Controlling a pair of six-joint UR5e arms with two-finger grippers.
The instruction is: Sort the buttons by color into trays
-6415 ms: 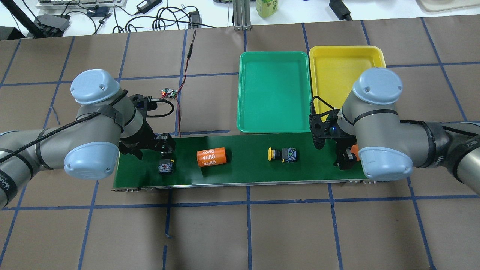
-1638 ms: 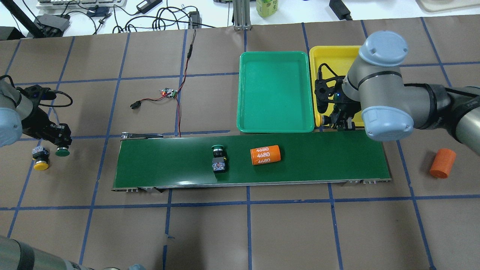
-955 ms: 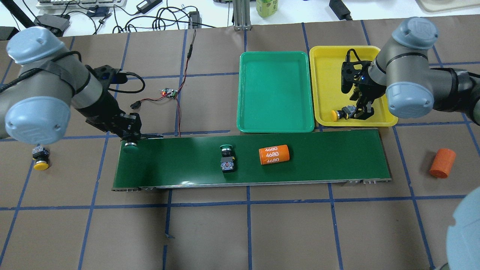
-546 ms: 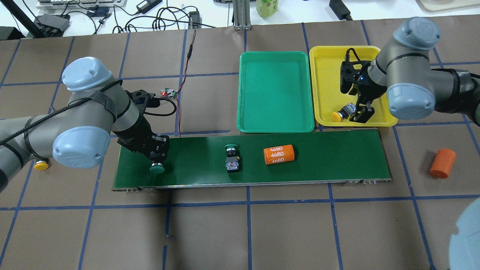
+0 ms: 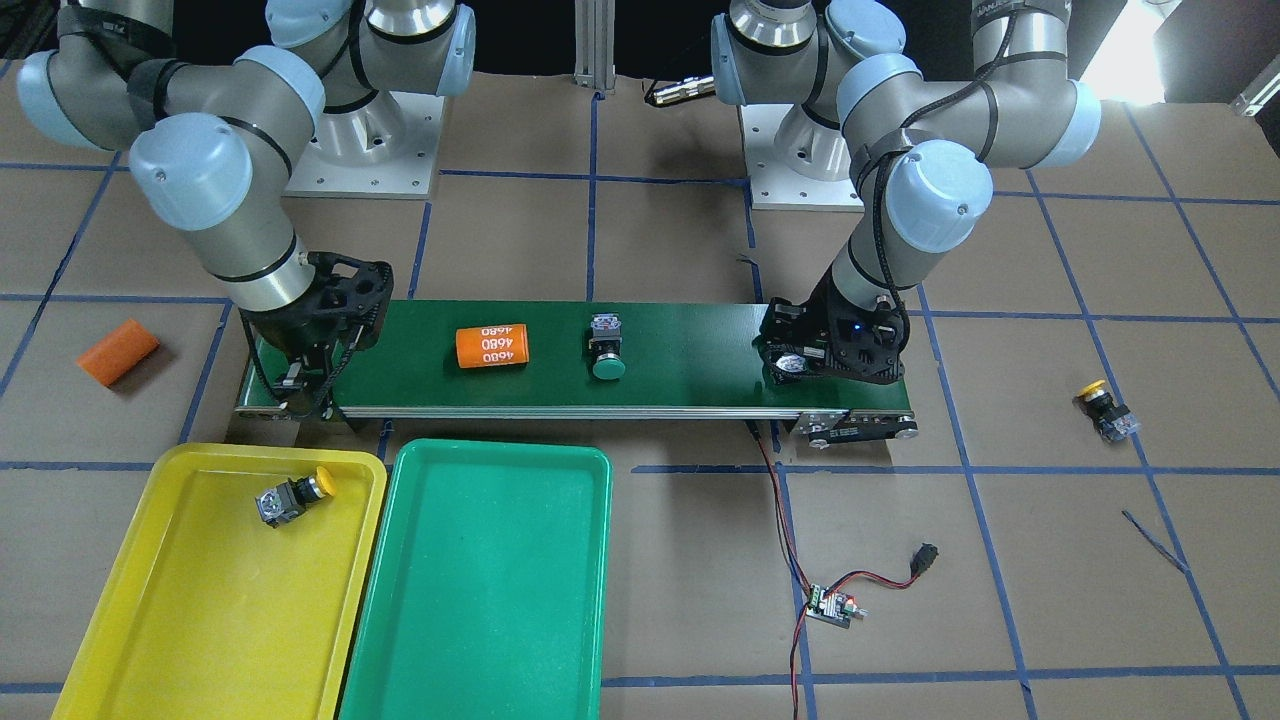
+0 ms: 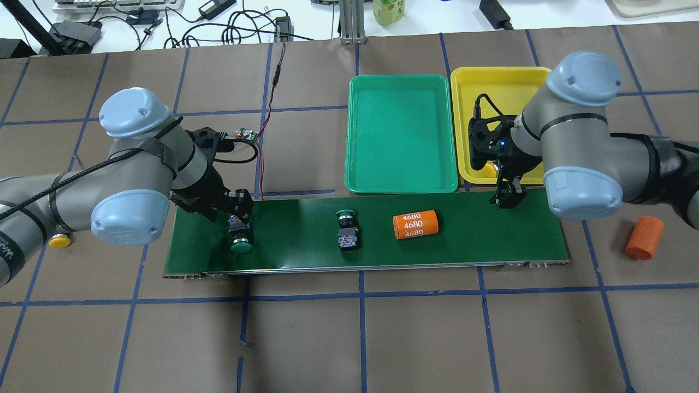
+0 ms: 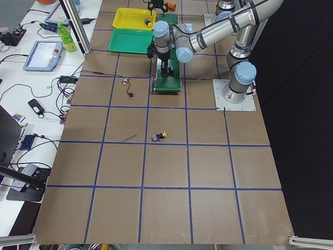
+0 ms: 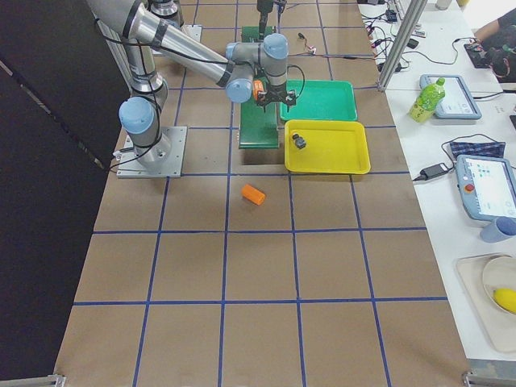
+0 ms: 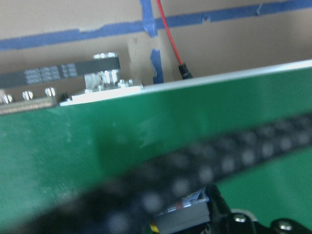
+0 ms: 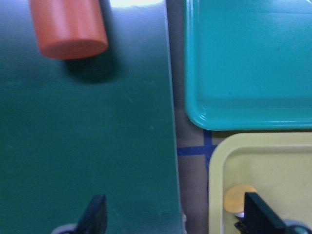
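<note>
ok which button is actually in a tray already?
The yellow-capped button lying in the yellow tray. Both green buttons are at the conveyor belt; the other yellow button lies on the table.

The counter (image 6: 327, 338) was brown with a grid of blue lines. The belt (image 6: 480, 234) was dark green. There was a green tray (image 6: 401, 134) and a yellow tray (image 6: 491, 87). The numbered roll (image 6: 415, 224) was orange with white numbers, and the plain roll (image 6: 644, 237) was orange all over. The middle button (image 6: 346, 232) and the end button (image 6: 241, 244) had green caps. The tray button (image 5: 293, 495) and the counter button (image 5: 1105, 408) had yellow caps. The left hand (image 6: 240, 207) and the right hand (image 6: 508, 197) were black.
</note>
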